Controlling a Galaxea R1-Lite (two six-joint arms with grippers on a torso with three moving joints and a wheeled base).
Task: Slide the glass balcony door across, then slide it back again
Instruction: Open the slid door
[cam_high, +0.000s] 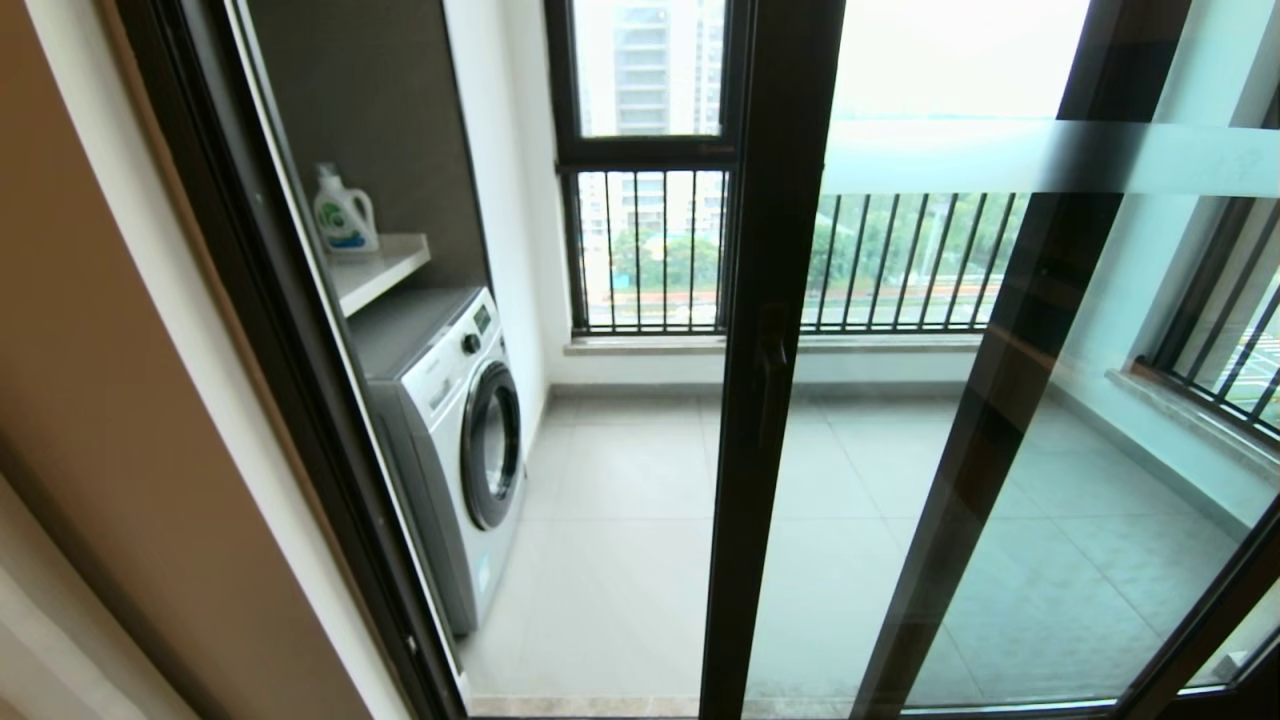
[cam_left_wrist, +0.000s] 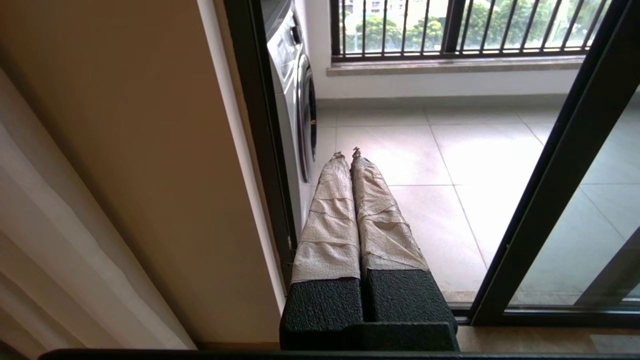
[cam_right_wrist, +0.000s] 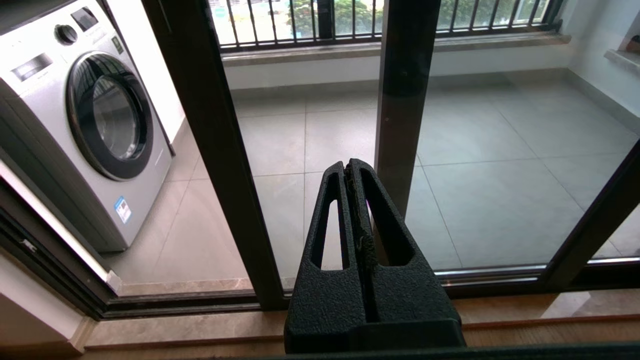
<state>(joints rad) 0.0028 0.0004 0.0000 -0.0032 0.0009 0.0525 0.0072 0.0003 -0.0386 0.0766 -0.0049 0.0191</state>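
The glass balcony door (cam_high: 765, 470) has a dark brown stile with a small dark handle (cam_high: 775, 362) and a frosted band (cam_high: 950, 155); I cannot make out any characters on the band. It stands partway across, leaving an open gap between its stile and the left jamb (cam_high: 300, 400). Neither gripper shows in the head view. My left gripper (cam_left_wrist: 346, 151), with tape-wrapped fingers, is shut and empty, pointing through the gap with the door stile (cam_left_wrist: 560, 175) off to one side. My right gripper (cam_right_wrist: 347, 166) is shut and empty, just short of the glass beside the door stile (cam_right_wrist: 215, 150).
A washing machine (cam_high: 460, 440) stands inside the balcony on the left, under a shelf (cam_high: 385, 268) with a detergent bottle (cam_high: 343, 212). A second panel's stile (cam_high: 1010, 400) lies behind the glass. Barred windows (cam_high: 650, 250) close the far side. A beige wall (cam_high: 100, 400) flanks the left jamb.
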